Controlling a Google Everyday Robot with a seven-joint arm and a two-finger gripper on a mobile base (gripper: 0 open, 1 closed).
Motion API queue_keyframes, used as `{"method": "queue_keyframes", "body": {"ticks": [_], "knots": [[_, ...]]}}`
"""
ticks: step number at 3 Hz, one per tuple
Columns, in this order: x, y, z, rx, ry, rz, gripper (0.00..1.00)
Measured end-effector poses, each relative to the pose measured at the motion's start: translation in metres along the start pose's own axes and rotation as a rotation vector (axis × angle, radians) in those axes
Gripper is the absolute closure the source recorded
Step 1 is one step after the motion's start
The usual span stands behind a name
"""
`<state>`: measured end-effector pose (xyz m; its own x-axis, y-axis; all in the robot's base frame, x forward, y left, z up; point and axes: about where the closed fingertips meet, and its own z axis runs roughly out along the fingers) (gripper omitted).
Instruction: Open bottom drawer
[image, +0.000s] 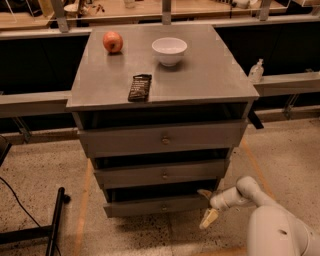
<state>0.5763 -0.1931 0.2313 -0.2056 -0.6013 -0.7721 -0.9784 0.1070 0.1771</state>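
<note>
Grey bottom drawer (150, 206) looks not yet pulled out; gripper (206, 205) at its right end, fingers spread, gripping nothing.

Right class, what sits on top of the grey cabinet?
An apple, a white bowl and a dark packet. Anything beneath them is covered. The gripper, jaws open, is by the right end of the bottom drawer.

Interior of bottom drawer (155, 206) dark, unreadable. At its right end, end effector (207, 206): upper fingertip (204, 192) merges with shadow. Robot body (280, 232) cut by lower right edge.
</note>
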Motion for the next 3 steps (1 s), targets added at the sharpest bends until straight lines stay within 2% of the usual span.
{"method": "queue_keyframes", "body": {"ticks": [2, 3], "knots": [[0.008, -0.019, 0.013, 0.027, 0.064, -0.002, 0.0], [0.015, -0.025, 0.024, 0.015, 0.076, 0.002, 0.0]]}}
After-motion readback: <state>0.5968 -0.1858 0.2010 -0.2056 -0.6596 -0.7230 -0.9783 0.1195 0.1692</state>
